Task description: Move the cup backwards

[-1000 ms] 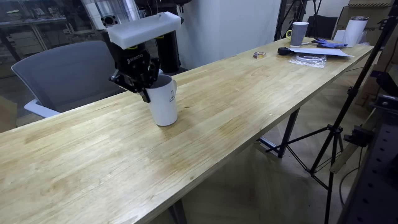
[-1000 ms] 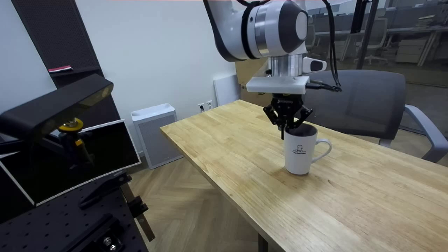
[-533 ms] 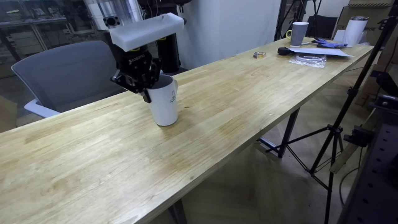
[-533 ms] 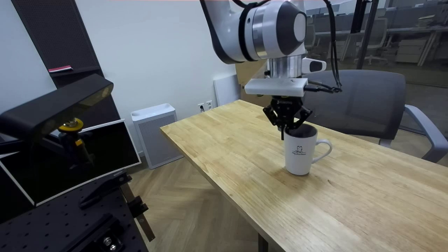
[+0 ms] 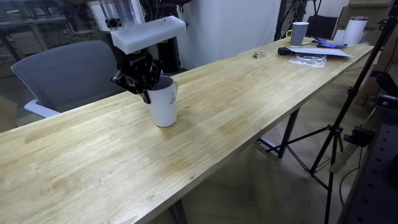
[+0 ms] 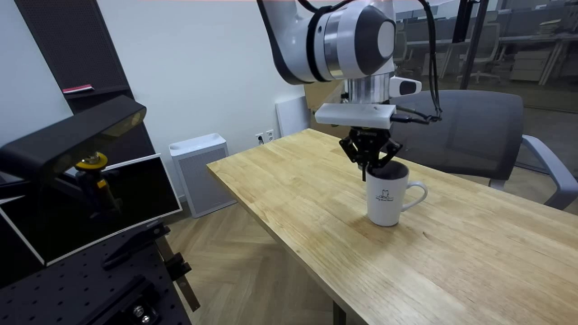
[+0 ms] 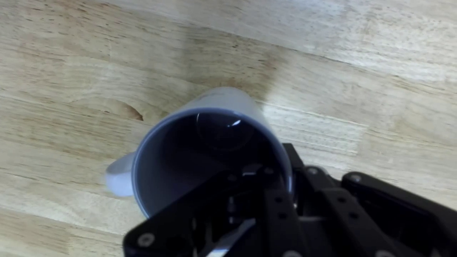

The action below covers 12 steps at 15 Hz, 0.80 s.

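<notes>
The cup is a tall white tapered mug with a dark interior, a side handle and a small black drawing; it shows in both exterior views (image 5: 163, 107) (image 6: 384, 203). It stands on the wooden table, nearly upright. My gripper (image 5: 148, 93) comes down from above at the cup's rim, also in an exterior view (image 6: 368, 170). In the wrist view the cup (image 7: 226, 98) fills the middle, handle to the left. There the gripper (image 7: 280, 157) has one finger outside the wall and one inside, shut on the rim. The inner fingertip is dark and partly hidden.
The wooden table (image 5: 102, 165) has a long edge by the grey chair (image 5: 68, 74). At its far end stand a grey cup (image 5: 297, 34), a white tumbler (image 5: 354, 32), blue gloves (image 5: 329, 43) and paper. A black camera (image 6: 72, 131) stands beside the table.
The wrist and gripper mount have dipped slightly and shifted a little. The cup has moved only by a very small amount, its rim slightly lower. The gripper keeps its hold on the rim.
</notes>
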{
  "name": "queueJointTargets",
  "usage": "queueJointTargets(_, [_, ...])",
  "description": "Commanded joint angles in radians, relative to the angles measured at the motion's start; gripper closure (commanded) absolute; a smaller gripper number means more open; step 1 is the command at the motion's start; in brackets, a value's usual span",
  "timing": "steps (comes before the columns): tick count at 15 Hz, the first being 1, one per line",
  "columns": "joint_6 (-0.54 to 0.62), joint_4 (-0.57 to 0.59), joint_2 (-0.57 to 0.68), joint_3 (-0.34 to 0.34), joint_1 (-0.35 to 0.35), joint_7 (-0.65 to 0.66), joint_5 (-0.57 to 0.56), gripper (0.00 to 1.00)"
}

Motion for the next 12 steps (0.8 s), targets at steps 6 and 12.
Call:
queueJointTargets(6, [0.041, -0.028, -0.031, -0.022, 0.013, 0.042, -0.006, 0.53])
queueJointTargets(12, [0.003, 0.008, -0.025, -0.065, 0.046, 0.076, -0.045, 0.11])
